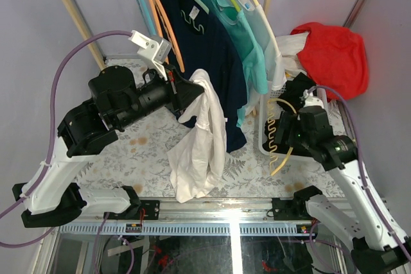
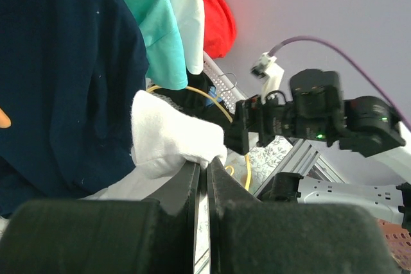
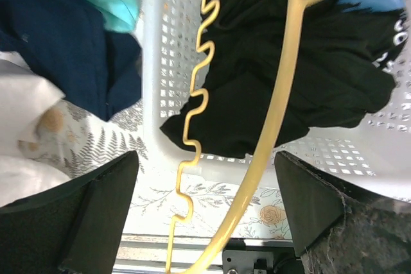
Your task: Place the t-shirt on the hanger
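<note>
Left gripper is clamped tight on the wrinkled white cotton t-shirt. Right gripper gapes wide around the thin pale-yellow plastic hanger, holding nothing. It should probably close squarely on that first.

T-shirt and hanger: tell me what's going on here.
The left gripper is shut on the white t-shirt, holding it up so it drapes toward the table. The right gripper stands open with the yellow hanger between its jaws, ungripped, by the white basket. The shirt is not yet on the hanger.

One white t-shirt, one loose yellow hanger, one basket, one red cloth.
</note>
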Motion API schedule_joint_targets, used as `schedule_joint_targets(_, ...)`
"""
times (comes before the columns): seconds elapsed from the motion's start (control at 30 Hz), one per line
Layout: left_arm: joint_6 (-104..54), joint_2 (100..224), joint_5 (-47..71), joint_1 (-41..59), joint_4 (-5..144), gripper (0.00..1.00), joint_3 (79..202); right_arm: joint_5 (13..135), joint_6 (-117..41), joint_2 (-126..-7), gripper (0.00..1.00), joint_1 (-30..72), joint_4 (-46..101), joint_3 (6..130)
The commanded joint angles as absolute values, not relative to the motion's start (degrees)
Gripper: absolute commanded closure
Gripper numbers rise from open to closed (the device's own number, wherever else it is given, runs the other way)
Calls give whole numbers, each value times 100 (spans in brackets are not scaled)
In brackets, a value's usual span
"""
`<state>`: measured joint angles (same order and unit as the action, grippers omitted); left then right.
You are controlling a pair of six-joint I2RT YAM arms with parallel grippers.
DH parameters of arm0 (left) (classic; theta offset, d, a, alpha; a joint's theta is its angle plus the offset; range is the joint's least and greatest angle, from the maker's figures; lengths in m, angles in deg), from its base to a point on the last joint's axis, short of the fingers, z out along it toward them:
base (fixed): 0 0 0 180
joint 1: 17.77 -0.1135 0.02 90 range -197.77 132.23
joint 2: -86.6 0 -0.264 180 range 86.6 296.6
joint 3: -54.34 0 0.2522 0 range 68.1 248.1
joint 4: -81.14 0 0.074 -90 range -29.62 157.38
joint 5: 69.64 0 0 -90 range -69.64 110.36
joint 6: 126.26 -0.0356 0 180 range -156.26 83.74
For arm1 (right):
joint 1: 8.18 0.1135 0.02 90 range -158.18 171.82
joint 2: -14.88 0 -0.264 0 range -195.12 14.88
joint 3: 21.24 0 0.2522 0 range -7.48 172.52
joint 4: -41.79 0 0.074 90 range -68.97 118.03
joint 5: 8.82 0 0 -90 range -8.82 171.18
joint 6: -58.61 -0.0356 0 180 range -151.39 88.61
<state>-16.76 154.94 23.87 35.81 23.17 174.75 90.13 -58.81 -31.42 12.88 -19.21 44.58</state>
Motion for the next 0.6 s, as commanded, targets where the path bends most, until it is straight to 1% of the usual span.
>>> schedule_joint_targets(0.0, -1669, 15455, 2176, 3595, 2462, 99, 17572, 9337, -5826, -2869, 5, 1310, -2667, 5300)
schedule_joint_targets(0.13, -1700, 15556, 2082, 3594, 2403, 99, 17709, 9301, -5800, -2878, 4, 1313, -3210, 5613)
schedule_joint_targets(0.23, -1737, 15635, 1965, 3598, 2342, 99, 17835, 8847, -5892, -2710, 8, 1313, -3312, 5744)
schedule_joint_targets(0.37, -1711, 15795, 1683, 3597, 2146, 99, 18180, 7343, -5886, -2312, 16, 1311, -2300, 5752)
schedule_joint_targets(0.5, -1713, 15966, 1147, 3595, 1818, 99, 18737, 6015, -5811, -2578, 30, 1314, -1136, 5677)
schedule_joint_targets(0.57, -1624, 15970, 804, 3593, 1779, 98, 18951, 5456, -5851, -2696, 35, 1314, -418, 5490)
